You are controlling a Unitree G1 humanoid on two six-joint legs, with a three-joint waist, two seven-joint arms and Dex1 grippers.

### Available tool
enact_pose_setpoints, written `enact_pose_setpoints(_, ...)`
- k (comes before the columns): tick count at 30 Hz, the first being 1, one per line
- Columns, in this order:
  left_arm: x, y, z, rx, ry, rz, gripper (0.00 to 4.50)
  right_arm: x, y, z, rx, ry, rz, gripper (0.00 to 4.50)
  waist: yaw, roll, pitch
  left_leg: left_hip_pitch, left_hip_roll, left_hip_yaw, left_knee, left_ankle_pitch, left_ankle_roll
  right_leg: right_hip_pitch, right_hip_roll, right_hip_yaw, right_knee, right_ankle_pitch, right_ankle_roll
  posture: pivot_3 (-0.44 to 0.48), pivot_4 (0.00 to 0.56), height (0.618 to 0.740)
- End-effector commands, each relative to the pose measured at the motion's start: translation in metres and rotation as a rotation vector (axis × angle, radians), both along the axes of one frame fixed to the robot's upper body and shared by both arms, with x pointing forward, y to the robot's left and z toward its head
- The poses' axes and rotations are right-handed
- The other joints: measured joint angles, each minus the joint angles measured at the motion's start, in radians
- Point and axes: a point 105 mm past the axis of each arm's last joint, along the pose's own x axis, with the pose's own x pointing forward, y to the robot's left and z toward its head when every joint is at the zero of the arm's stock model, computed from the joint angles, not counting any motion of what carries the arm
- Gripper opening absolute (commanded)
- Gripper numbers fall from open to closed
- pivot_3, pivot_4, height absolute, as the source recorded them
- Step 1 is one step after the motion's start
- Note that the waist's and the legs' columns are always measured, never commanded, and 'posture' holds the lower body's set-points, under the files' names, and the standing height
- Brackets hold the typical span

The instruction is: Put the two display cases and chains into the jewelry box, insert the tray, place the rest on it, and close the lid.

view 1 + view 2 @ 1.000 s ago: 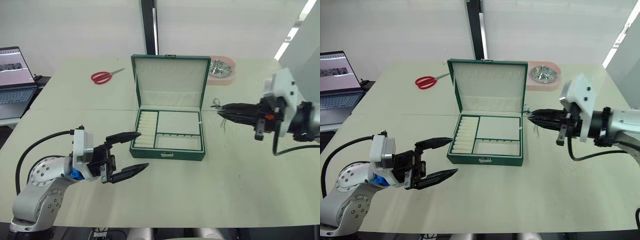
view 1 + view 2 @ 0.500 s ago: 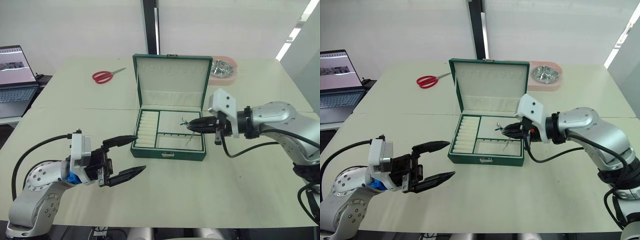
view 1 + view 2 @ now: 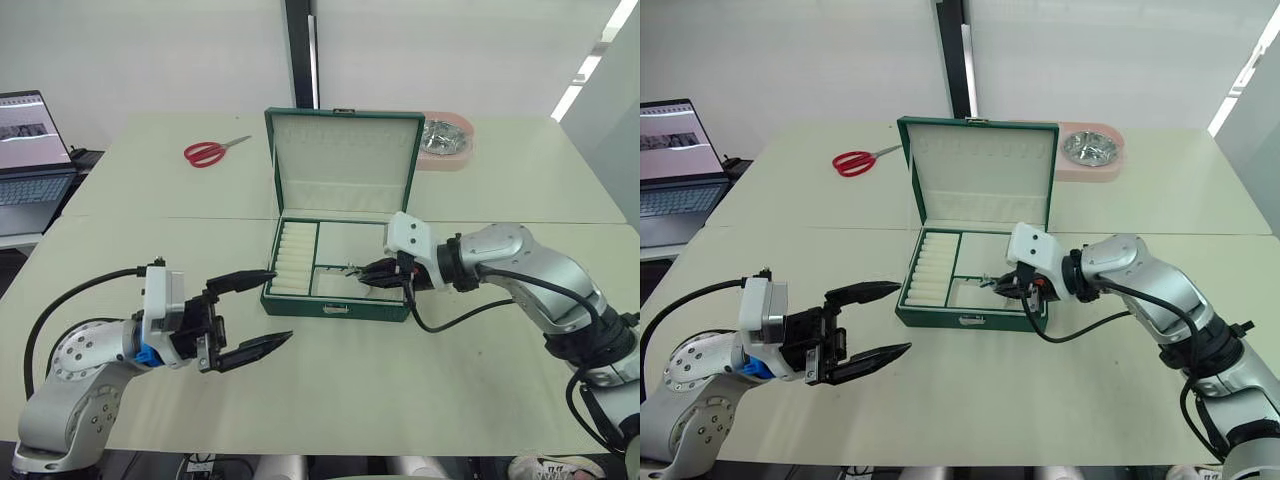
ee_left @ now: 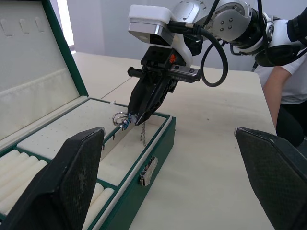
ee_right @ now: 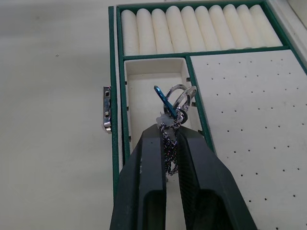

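Right gripper (image 5: 167, 128) is now hanging over the box (image 3: 335, 308), having swung in from the table at 3 o'clock of it, while the left gripper (image 3: 262, 308) has barely shifted.

It is pinching a chain (image 5: 167, 146) with rings and a blue clip (image 5: 162, 100) between nearly closed fingers, dangling it above the narrow front compartment (image 5: 153, 91), at 6 o'clock of the dotted pad (image 5: 244, 115). The lid (image 3: 342, 160) is standing upright at 12 o'clock. To do this well, I judge it should be lowering until the chain's tail is pooling inside the walls, then releasing, so nothing is draping over the rim. The left gripper is waiting wide open and empty at 8 o'clock of the box. No brand or writing is showing that I can read.
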Motion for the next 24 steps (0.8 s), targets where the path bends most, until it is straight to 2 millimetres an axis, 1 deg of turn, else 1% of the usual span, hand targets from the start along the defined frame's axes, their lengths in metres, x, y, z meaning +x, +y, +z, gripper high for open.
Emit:
enact_pose_setpoints(1,-0.001,-0.001,0.004,-0.001,-0.030,-0.008,4.50,0.000,0.004,0.008,-0.011,-0.027,0.022,0.11,0.000,0.000,0.000,0.000,0.000,0.000,0.000,0.000,0.000,0.000,0.000,0.000,0.000,0.000,0.000,0.000,0.150,0.740)
enact_pose_setpoints(4,-0.001,-0.002,0.003,-0.003,-0.026,-0.011,4.50,-0.002,0.005,0.007,-0.015,-0.022,0.033,0.11,0.000,0.000,0.000,0.000,0.000,0.000,0.000,0.000,0.000,0.000,0.000,0.000,0.000,0.000,0.000,0.000,0.150,0.740)
enact_pose_setpoints(6,-0.002,-0.001,0.002,-0.005,-0.025,-0.012,4.50,-0.002,0.005,0.008,-0.015,-0.023,0.035,0.82,0.000,0.000,0.000,0.000,0.000,0.000,0.000,0.000,0.000,0.000,0.000,0.000,0.000,0.000,0.000,0.000,0.150,0.740)
enact_pose_setpoints(7,-0.002,-0.001,0.002,-0.007,-0.027,-0.010,4.50,-0.002,0.005,0.009,-0.013,-0.025,0.035,0.96,0.000,0.000,0.000,0.000,0.000,0.000,0.000,0.000,0.000,0.000,0.000,0.000,0.000,0.000,0.000,0.000,0.150,0.740)
enact_pose_setpoints(9,-0.001,-0.001,0.003,-0.017,-0.035,0.000,4.50,-0.002,0.006,0.010,-0.005,-0.031,0.036,1.41,0.000,0.000,0.000,0.000,0.000,0.000,0.000,0.000,0.000,0.000,0.000,0.000,0.000,0.000,0.000,0.000,0.150,0.740)
enact_pose_setpoints(12,0.000,-0.001,0.003,-0.030,-0.032,0.009,4.50,-0.001,0.007,0.016,0.018,-0.045,0.034,2.24,0.000,0.000,0.000,0.000,0.000,0.000,0.000,0.000,0.000,0.000,0.000,0.000,0.000,0.000,0.000,0.000,0.150,0.740)
enact_pose_setpoints(16,0.005,0.003,0.002,-0.037,-0.010,0.059,4.50,-0.002,0.004,0.031,0.078,-0.095,0.022,3.31,0.000,0.000,0.000,0.000,0.000,0.000,0.000,0.000,0.000,0.000,0.000,0.000,0.000,0.000,0.000,0.000,0.150,0.740)
enact_pose_setpoints(17,0.007,0.004,0.003,-0.042,-0.003,0.083,4.50,-0.002,0.001,0.035,0.096,-0.114,0.007,3.72,0.000,0.000,0.000,0.000,0.000,0.000,0.000,0.000,0.000,0.000,0.000,0.000,0.000,0.000,0.000,0.000,0.150,0.740)
enact_pose_setpoints(19,0.014,0.008,0.006,-0.069,0.012,0.140,4.50,-0.004,-0.006,0.042,0.132,-0.149,-0.012,4.37,0.000,0.000,0.000,0.000,0.000,-0.001,0.000,0.000,0.000,0.000,0.000,0.000,0.000,0.000,0.000,0.000,0.150,0.740)
enact_pose_setpoints(20,0.018,0.011,0.008,-0.080,0.017,0.174,4.50,-0.005,-0.012,0.046,0.154,-0.164,-0.036,4.47,0.002,0.000,0.000,0.000,0.000,0.000,0.000,0.000,0.000,0.000,0.000,0.000,0.000,0.000,0.000,0.000,0.150,0.740)
enact_pose_setpoints(22,0.026,0.019,0.012,-0.095,0.019,0.256,4.50,-0.010,-0.023,0.053,0.201,-0.183,-0.067,4.47,0.005,0.000,0.000,-0.001,0.000,-0.001,0.000,0.000,0.000,0.000,0.000,-0.001,0.000,0.000,0.000,0.000,0.150,0.740)
enact_pose_setpoints(24,0.037,0.030,0.015,-0.098,-0.025,0.356,4.50,-0.017,-0.036,0.056,0.230,-0.192,-0.111,4.47,0.006,-0.001,0.000,-0.001,-0.001,-0.001,0.000,0.000,0.000,0.000,0.000,0.000,-0.001,0.000,0.000,0.000,0.150,0.740)
